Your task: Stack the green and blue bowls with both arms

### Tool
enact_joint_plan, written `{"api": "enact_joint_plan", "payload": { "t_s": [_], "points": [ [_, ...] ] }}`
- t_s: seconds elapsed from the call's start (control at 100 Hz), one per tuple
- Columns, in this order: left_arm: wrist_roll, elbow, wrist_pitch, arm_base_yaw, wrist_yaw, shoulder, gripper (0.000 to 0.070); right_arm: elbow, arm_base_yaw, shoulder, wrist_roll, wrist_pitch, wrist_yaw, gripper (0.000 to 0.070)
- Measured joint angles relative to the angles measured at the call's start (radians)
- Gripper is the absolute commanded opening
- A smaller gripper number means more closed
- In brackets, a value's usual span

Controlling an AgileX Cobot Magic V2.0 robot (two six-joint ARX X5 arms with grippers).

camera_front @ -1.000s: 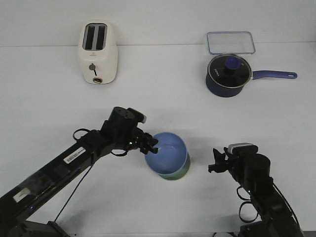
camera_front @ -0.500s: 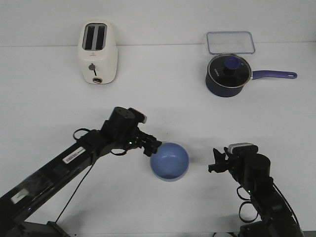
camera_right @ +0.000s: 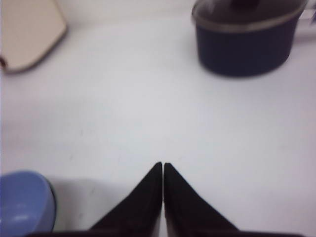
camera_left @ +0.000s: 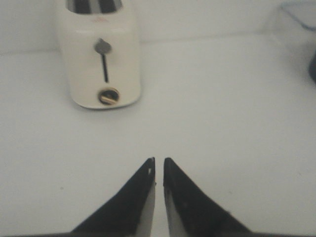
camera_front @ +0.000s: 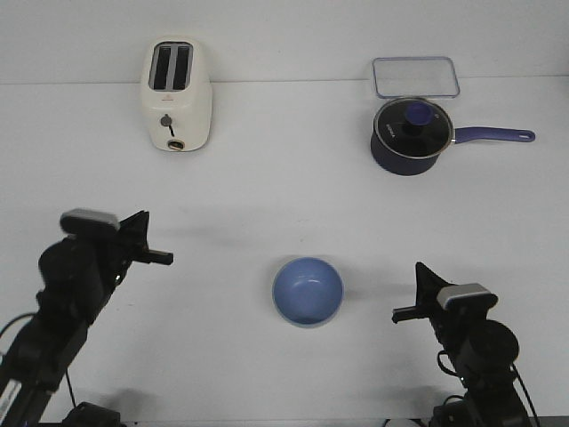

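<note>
Table [camera_front: 267,178]: white, plain, meeting a pale wall along its far edge.

Blue bowl [camera_front: 308,291]: sits upright near the front middle of the table, between the two arms and touched by neither. A thin pale rim shows along its lower edge, probably the green bowl beneath it, though the front view is too coarse to be sure. In the right wrist view the blue bowl [camera_right: 24,202] appears at the frame's corner, well clear of the jaws.

Left gripper [camera_front: 164,258]: raised at the front left, pointing toward the table's middle. In the left wrist view [camera_left: 159,165] the jaws stand nearly together, a narrow slit between the tips, holding nothing.

Right gripper [camera_front: 400,313]: low at the front right, just beside the bowl but apart from it. In the right wrist view [camera_right: 163,168] the jaws are pressed together, empty.

Toaster [camera_front: 176,95]: cream, two slots, far left.

Saucepan [camera_front: 411,133]: dark blue, glass lid, handle pointing right, far right.

Clear container [camera_front: 415,76]: rectangular, just behind the saucepan.
</note>
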Motion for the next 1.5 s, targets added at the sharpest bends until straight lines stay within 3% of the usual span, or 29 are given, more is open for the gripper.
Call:
{"api": "enact_joint_plan", "payload": {
  "t_s": [0.1, 0.18, 0.32, 1.1, 1.5],
  "points": [
    [0.004, -0.239, 0.213, 0.065, -0.006, -0.198, 0.0012, -0.032, 0.000, -0.085, -0.006, 0.026, 0.062, 0.0000],
    [0.005, -0.371, 0.293, 0.105, -0.008, -0.319, 0.0013, -0.032, 0.000, -0.091, -0.008, 0.033, 0.109, 0.0000],
    [0.005, -0.410, 0.243, 0.132, -0.008, -0.389, 0.0015, -0.032, 0.000, -0.091, -0.011, 0.032, 0.140, 0.0000],
    [0.005, -0.415, 0.259, 0.136, -0.008, -0.497, 0.0015, -0.033, 0.000, -0.091, -0.013, 0.051, 0.142, 0.0000],
    [-0.037, -0.756, 0.280, 0.264, 0.100, -0.724, 0.0015, -0.033, 0.000, -0.091, -0.014, 0.052, 0.142, 0.0000]
  ]
}}
